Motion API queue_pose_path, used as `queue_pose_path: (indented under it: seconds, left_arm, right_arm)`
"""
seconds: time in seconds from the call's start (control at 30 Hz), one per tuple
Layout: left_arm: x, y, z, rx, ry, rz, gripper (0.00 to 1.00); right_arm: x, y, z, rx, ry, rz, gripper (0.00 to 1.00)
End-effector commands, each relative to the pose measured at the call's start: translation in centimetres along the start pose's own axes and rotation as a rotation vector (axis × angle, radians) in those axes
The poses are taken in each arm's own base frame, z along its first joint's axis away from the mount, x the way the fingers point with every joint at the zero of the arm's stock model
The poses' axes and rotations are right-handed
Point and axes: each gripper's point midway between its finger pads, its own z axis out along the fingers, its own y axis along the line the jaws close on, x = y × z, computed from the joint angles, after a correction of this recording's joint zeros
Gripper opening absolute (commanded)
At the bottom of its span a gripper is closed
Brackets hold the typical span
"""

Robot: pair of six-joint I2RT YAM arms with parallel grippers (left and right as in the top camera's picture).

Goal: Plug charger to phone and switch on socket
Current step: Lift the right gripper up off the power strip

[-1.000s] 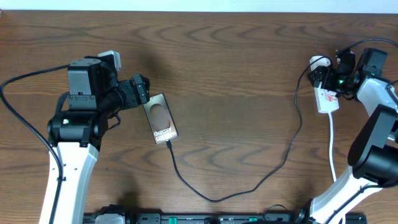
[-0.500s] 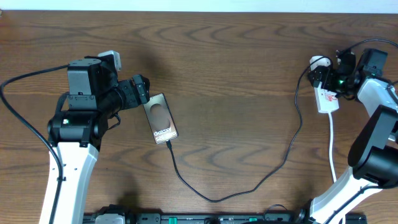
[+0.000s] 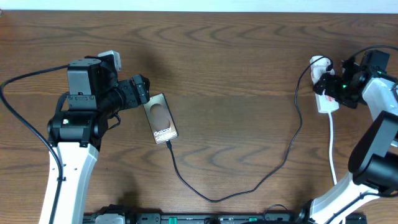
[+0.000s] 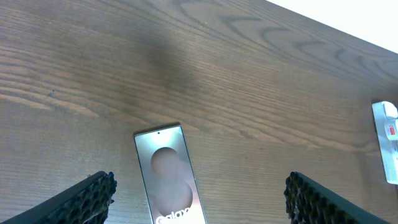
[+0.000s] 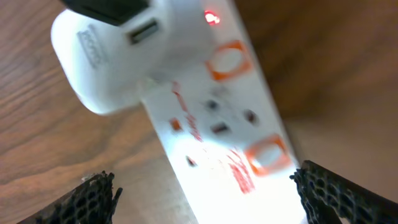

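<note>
The brown wooden table (image 3: 236,74) carried everything. My left arm (image 3: 71,134) stood at its left side and my right arm (image 3: 376,146) at its right side.

The charger (image 3: 249,186), a thin black cable, ran in a long loop across the table. It went from the lower short edge of the phone (image 3: 161,118) to the white adapter (image 3: 319,62) on the right. From above, its plug tip (image 3: 168,143) met the phone's edge, but I could not tell if it sat fully inside.

The phone lay flat, screen side up, left of the middle. My left pincer (image 3: 144,92) was just beside its upper end, the fingers spread wide and holding nothing.

The socket (image 3: 326,99) lay near the right edge, with the adapter at its far end. My right pincer (image 5: 203,177) hung above it, also spread wide and empty, one finger on each side of the strip in the wrist view. This view was blurred, so perhaps it did not touch. A small red lamp (image 5: 211,17) glowed on the socket, near the adapter.
</note>
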Motion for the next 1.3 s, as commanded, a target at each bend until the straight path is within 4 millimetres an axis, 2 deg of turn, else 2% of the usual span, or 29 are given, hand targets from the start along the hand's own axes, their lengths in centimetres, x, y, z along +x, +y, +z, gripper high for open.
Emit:
queue_pose_path:
  seconds: [0.0, 0.2, 0.37, 1.27]
  left_arm:
    - [0.1, 0.1, 0.1, 0.003, 0.008, 0.011, 0.89]
    - [0.1, 0.1, 0.1, 0.003, 0.008, 0.011, 0.89]
    - [0.1, 0.1, 0.1, 0.003, 0.008, 0.011, 0.89]
    - [0.1, -0.1, -0.2, 0.006, 0.002, 0.014, 0.89]
  right_arm:
    - [-1.6, -1.2, -4.8, 0.116, -0.111, 0.071, 0.99]
    - [-1.6, 0.5, -10.8, 0.096, -0.198, 0.114, 0.99]
    - [0.2, 1.0, -13.7, 0.088, -0.191, 0.187, 0.99]
    - [0.5, 1.0, -13.9, 0.089, -0.186, 0.19, 0.99]
